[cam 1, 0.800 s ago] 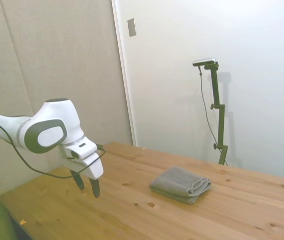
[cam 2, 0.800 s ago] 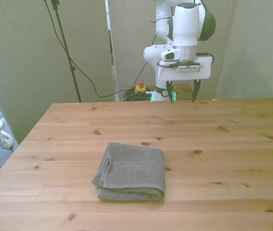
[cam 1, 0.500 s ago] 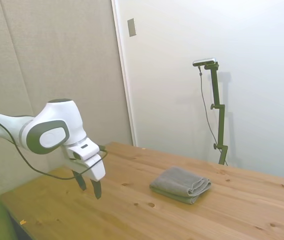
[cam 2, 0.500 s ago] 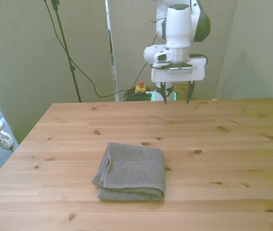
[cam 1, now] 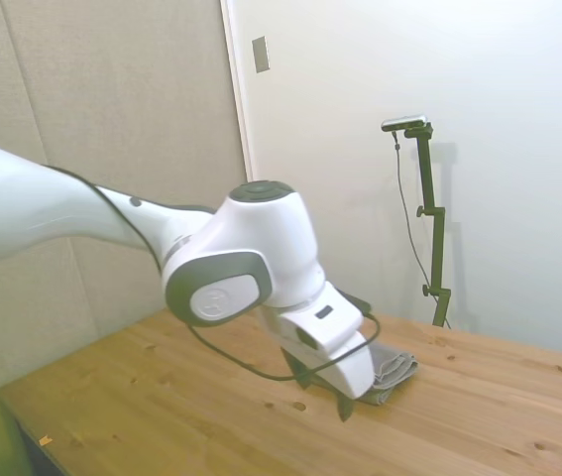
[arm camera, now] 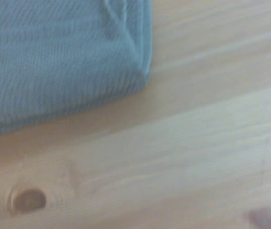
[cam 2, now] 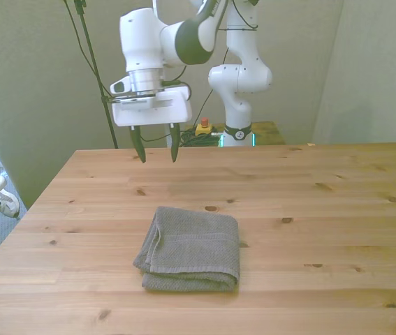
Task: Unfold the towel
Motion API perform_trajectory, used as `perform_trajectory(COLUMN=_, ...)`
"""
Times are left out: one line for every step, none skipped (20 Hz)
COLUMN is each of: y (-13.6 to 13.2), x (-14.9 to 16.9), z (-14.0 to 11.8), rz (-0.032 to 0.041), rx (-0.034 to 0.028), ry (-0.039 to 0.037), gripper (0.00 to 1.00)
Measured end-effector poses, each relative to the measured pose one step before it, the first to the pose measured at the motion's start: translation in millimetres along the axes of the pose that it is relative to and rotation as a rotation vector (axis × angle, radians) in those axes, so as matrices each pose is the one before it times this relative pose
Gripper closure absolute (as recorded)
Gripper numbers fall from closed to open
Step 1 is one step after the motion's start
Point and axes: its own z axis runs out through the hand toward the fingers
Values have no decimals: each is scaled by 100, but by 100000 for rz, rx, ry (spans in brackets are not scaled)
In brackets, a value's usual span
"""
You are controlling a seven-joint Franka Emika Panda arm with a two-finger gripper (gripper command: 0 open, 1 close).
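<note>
- my gripper (cam 2: 155,151) hangs in the air above the table (cam 2: 337,209), fingers (cam 2: 139,145) pointing down with a clear gap between them, nothing held.
- in the front view it sits toward the front view's left, over the far part of the table, well apart from the towel (cam 2: 192,248).
- towel is folded, lying flat on the table nearer the camera edge in the front view, a bit toward the front view's left of centre.
- thick layered edges show along the towel's near side and the side at the front view's left; a stitched band runs across the top layer.
- side view: my arm (cam 1: 112,223) crosses the frame and the gripper (cam 1: 322,393) covers most of the towel (cam 1: 396,369); only one layered end sticks out past it.
- wrist view: blurred, shows one rounded corner of the towel (arm camera: 59,57) on bare wood (arm camera: 207,119), with a dark knot (arm camera: 27,200) in the wood well away from that corner, at the lower left.
- no contact between gripper and towel in any view.
</note>
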Motion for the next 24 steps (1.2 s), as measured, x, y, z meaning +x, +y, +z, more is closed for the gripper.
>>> perform_trajectory(y=98, x=1678, z=251, rz=621, rx=2061, ry=-112, gripper=0)
perform_trajectory(y=80, x=1668, z=415, rz=554, rx=1629, ry=483, gripper=0)
perform_trajectory(y=50, x=1485, z=650, rz=303, rx=1237, ry=411, gripper=0)
perform_trajectory(y=-74, x=1187, z=867, rz=36, rx=1266, ry=-109, gripper=0)
perform_trajectory(y=-174, x=790, z=971, rz=87, rx=1580, ry=-1129, gripper=0)
perform_trajectory(y=-330, x=461, z=890, rz=-117, rx=1842, ry=-1794, gripper=0)
perform_trajectory(y=-1065, x=440, z=723, rz=-1287, rx=1410, ry=-1752, gripper=0)
perform_trajectory(y=-102, x=5, z=-121, rz=-321, rx=357, ry=-283, gripper=0)
perform_trajectory(y=-157, x=-193, z=148, rz=-634, rx=685, ry=-1135, gripper=0)
perform_trajectory(y=-197, x=-281, z=325, rz=-866, rx=220, ry=-1180, gripper=0)
perform_trajectory(y=-432, x=-438, z=536, rz=-1075, rx=410, ry=-1796, gripper=0)
perform_trajectory(y=-687, x=-592, z=721, rz=-1095, rx=1168, ry=-2801, gripper=0)
perform_trajectory(y=-695, x=-539, z=774, rz=-807, rx=833, ry=-2503, gripper=0)
perform_trajectory(y=-659, x=-441, z=785, rz=-514, rx=726, ry=-1823, gripper=0)
perform_trajectory(y=-533, x=-311, z=783, rz=-517, rx=342, ry=-1293, gripper=0)
perform_trajectory(y=-398, x=-163, z=795, rz=-266, rx=262, ry=-1147, gripper=0)
perform_trajectory(y=-285, x=-77, z=760, rz=-280, rx=-54, ry=-1036, gripper=0)
perform_trajectory(y=-207, x=47, z=743, rz=-219, rx=-172, ry=-852, gripper=0)
perform_trajectory(y=-148, x=137, z=647, rz=-138, rx=-191, ry=-618, gripper=0)
perform_trajectory(y=-104, x=163, z=546, rz=-106, rx=-198, ry=-470, gripper=0)
perform_trajectory(y=-121, x=206, z=390, rz=-184, rx=-172, ry=-213, gripper=0)
perform_trajectory(y=-94, x=154, z=231, rz=-158, rx=-105, ry=-113, gripper=100)
perform_trajectory(y=-66, x=138, z=107, rz=-25, rx=74, ry=-60, gripper=100)
perform_trajectory(y=-79, x=84, z=-10, rz=150, rx=499, ry=-337, gripper=100)
